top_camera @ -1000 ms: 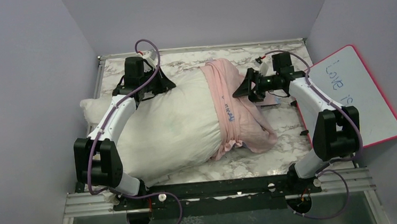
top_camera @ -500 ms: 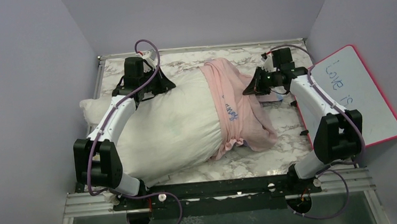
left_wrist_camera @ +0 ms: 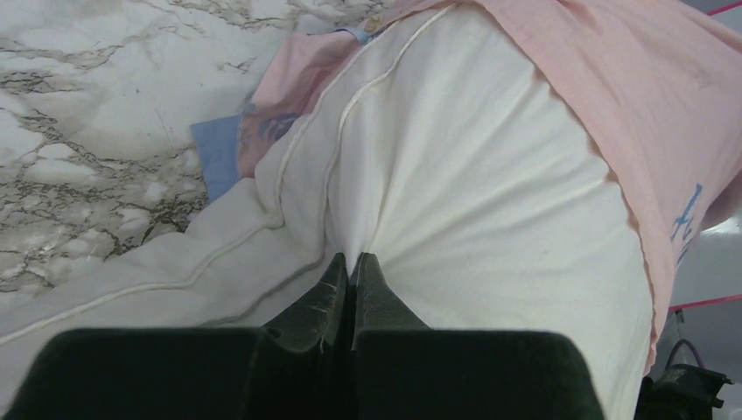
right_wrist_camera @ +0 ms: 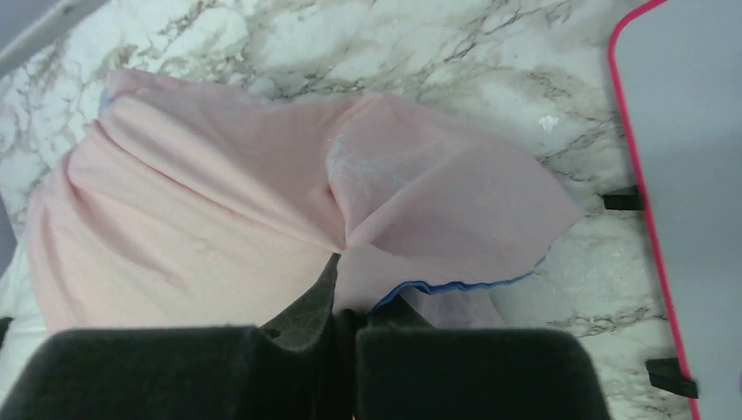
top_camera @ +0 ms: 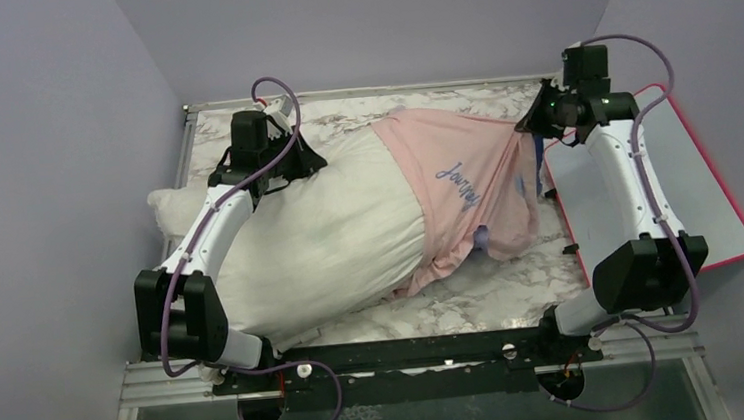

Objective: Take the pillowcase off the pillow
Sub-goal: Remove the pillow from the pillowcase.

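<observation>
The plump white pillow [top_camera: 320,239] lies across the marble table, its right end still inside the pale pink pillowcase [top_camera: 456,178], which reads "Journey". My left gripper [top_camera: 289,164] is at the pillow's far left part, shut on a pinch of white pillow fabric [left_wrist_camera: 455,175], with the fingertips meeting at the fold [left_wrist_camera: 352,259]. My right gripper [top_camera: 534,122] is lifted at the back right, shut on a gathered fold of the pillowcase [right_wrist_camera: 219,192]. The pink cloth is stretched taut from the pillow towards it, and a blue hem [right_wrist_camera: 455,284] shows beside its fingers.
A pink-framed whiteboard [top_camera: 697,179] leans at the table's right edge, partly under my right arm. Bare marble tabletop [top_camera: 456,309] shows in front of the pillow. Purple walls close in the left, back and right sides.
My right gripper has shut on the pillowcase and swung up to the back right corner, pulling the pink cloth taut and partway off. The left gripper has kept its pinch on the pillow.
</observation>
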You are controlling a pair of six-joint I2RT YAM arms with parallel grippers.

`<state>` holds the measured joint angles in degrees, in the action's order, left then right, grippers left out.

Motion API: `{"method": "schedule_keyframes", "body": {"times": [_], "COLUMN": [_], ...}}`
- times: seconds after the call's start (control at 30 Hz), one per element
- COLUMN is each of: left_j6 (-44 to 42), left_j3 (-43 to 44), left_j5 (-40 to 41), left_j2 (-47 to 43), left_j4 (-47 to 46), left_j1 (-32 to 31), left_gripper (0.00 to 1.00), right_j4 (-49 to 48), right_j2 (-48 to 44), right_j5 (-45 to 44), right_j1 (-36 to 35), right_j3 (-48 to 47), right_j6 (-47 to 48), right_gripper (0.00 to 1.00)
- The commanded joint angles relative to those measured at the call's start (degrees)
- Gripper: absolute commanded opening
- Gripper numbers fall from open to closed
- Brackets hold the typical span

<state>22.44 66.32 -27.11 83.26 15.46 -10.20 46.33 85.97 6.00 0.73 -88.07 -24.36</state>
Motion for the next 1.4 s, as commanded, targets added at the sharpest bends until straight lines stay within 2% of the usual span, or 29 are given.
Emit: {"method": "schedule_keyframes", "body": {"times": [0.0, 0.1, 0.23, 0.33, 0.5, 0.7, 0.77, 0.83, 0.9, 1.0, 1.07, 1.2, 1.27, 1.3, 1.33, 1.37], "left_j6": [-2.34, -2.67, -3.12, -2.91, -1.87, -0.93, -0.90, -0.82, -0.69, -0.55, -0.34, 0.15, 0.24, 0.16, 0.18, 0.15], "left_j3": [-2.08, -2.15, -2.00, -1.86, -1.46, -0.98, -0.91, -1.02, -1.17, -1.28, -1.33, -1.38, -1.21, -1.16, -1.17, -1.12], "left_j5": [1.68, 2.29, 3.22, 3.14, 1.60, -0.08, -0.37, -0.55, -0.74, -0.89, -0.84, -1.15, -1.36, -1.36, -1.36, -1.26], "left_j2": [-2.22, -2.30, -2.29, -2.23, -1.94, -1.67, -1.75, -1.87, -2.00, -2.12, -2.10, -1.87, -1.65, -1.66, -1.77, -1.82], "left_j4": [7.24, 7.64, 8.32, 8.36, 7.64, 6.68, 6.65, 6.64, 6.66, 6.68, 6.66, 6.26, 6.16, 6.16, 6.16, 6.16], "left_j1": [0.18, 0.18, 0.18, 0.18, 0.18, 0.18, 0.18, 0.17, 0.18, 0.18, 0.18, 0.18, 0.18, 0.13, 0.17, 0.18], "left_gripper": [0.00, 0.00, 0.00, 0.00, 0.00, 0.00, 0.00, 0.00, 0.00, 0.00, 0.00, 0.00, 0.00, 0.00, 0.00, 0.00], "right_j4": [-2.53, -1.40, 0.70, 2.10, -2.42, -4.55, -7.68, -10.80, -13.84, -16.70, -17.84, -18.86, -19.35, -18.53, -17.42, -16.84], "right_j2": [-0.15, 0.88, 2.08, 2.89, 0.12, 2.84, 3.54, 3.78, 4.22, 4.94, 4.91, 5.51, 5.60, 5.67, 5.63, 5.42], "right_j5": [-7.62, -1.78, 0.71, 7.83, 27.13, 34.71, 36.45, 37.69, 42.88, 51.40, 52.83, 55.85, 54.11, 51.78, 48.74, 45.49], "right_j1": [6.67, 10.97, 11.26, 11.29, 10.51, 1.83, -0.04, -0.72, -0.73, -0.69, -2.56, -4.47, -5.65, -6.36, -6.85, -7.09], "right_j3": [-9.50, -14.13, -21.11, -22.28, -7.44, 8.68, 13.27, 16.50, 18.64, 20.70, 21.73, 22.79, 23.24, 22.85, 22.36, 22.13], "right_j6": [0.81, 0.20, 1.07, 2.52, 3.63, 6.48, 5.97, 5.08, 4.73, 4.35, 4.47, 4.87, 4.33, 4.53, 4.68, 4.29], "right_gripper": [0.01, 0.01, 0.01, 0.01, 0.07, 0.19, 0.31, 0.53, 0.67, 0.72, 0.76, 0.77, 0.74, 0.69, 0.59, 0.44]}}
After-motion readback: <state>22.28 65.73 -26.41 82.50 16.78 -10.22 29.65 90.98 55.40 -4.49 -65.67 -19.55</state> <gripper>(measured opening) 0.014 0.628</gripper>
